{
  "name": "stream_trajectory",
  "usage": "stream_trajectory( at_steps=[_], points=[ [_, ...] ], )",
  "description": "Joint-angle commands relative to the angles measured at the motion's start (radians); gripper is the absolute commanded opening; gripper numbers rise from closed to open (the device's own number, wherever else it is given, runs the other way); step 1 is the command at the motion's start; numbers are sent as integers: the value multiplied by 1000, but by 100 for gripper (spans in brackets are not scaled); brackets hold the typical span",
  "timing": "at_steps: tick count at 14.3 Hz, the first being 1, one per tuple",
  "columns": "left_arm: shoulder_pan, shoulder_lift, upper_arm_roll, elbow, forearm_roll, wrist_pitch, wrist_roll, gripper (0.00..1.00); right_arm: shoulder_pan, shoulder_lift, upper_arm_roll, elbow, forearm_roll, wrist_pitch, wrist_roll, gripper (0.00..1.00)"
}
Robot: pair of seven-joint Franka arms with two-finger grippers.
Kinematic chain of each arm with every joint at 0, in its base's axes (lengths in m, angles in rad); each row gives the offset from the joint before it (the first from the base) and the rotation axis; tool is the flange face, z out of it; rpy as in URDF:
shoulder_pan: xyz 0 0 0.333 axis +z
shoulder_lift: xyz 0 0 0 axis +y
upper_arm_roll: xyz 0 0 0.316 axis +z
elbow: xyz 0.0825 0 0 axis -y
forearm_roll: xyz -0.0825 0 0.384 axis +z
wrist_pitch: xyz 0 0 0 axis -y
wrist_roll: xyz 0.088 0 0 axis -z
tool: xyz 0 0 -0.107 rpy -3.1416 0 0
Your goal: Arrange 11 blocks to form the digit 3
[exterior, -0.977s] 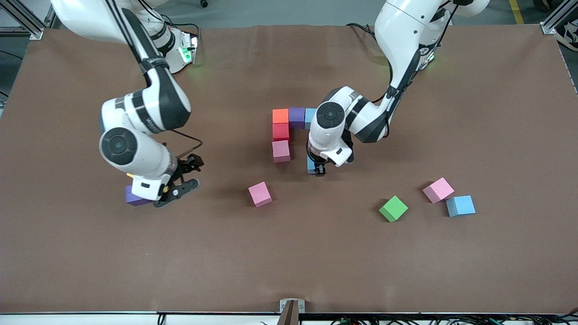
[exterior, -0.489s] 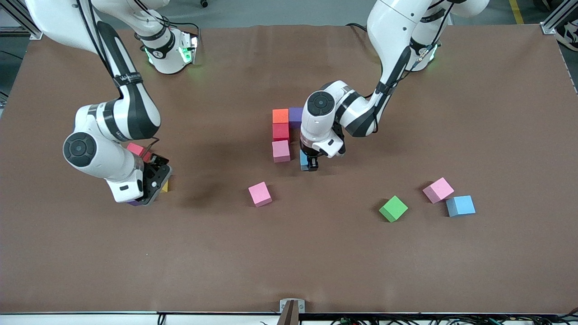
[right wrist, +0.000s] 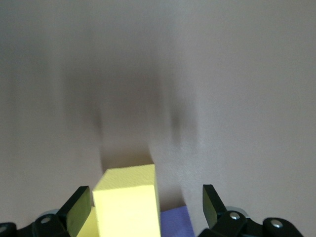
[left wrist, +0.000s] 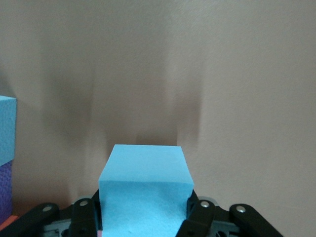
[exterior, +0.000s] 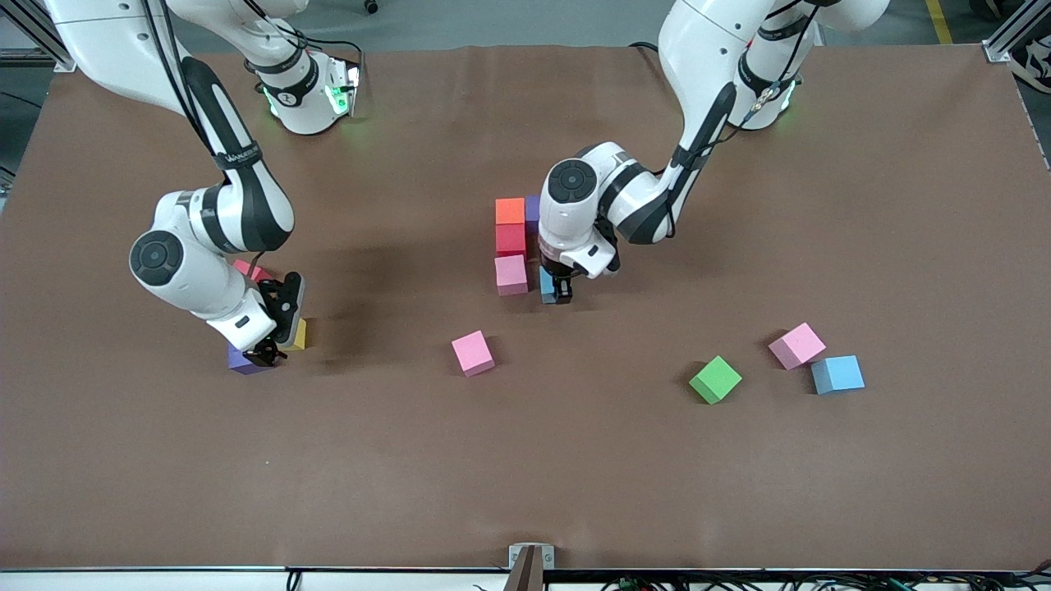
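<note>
The partial digit 3 is an orange block (exterior: 510,211), a purple block (exterior: 532,209), a red block (exterior: 510,240) and a pink block (exterior: 511,274). My left gripper (exterior: 560,294) is shut on a blue block (exterior: 547,287) (left wrist: 144,187), low beside that pink block. The left wrist view also shows another blue block (left wrist: 6,128) on the purple one (left wrist: 4,192). My right gripper (exterior: 277,332) (right wrist: 145,207) is open and still well up, toward the right arm's end of the table. A yellow block (exterior: 298,335) (right wrist: 127,202) sits below its fingers, with a purple block (exterior: 242,359) (right wrist: 175,222) next to it.
Loose on the table nearer the front camera are a pink block (exterior: 473,353), a green block (exterior: 715,379), another pink block (exterior: 796,345) and a blue block (exterior: 837,374). A reddish block (exterior: 246,269) peeks out beside the right arm.
The left gripper has carried the blue block toward the pink block of the figure. The right arm has swung round and brought its open gripper down to above the yellow block.
</note>
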Motion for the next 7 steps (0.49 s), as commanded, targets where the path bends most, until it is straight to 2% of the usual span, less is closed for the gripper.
stream_trajectory(
  at_steps=[1, 7],
  points=[
    [-19, 5, 10, -5, 21, 18, -23, 20, -51, -42, 19, -97, 6, 52, -80, 100],
    [-33, 23, 10, -2, 21, 52, -23, 20, -60, -29, 17, -145, 8, 121, -83, 100]
  ],
)
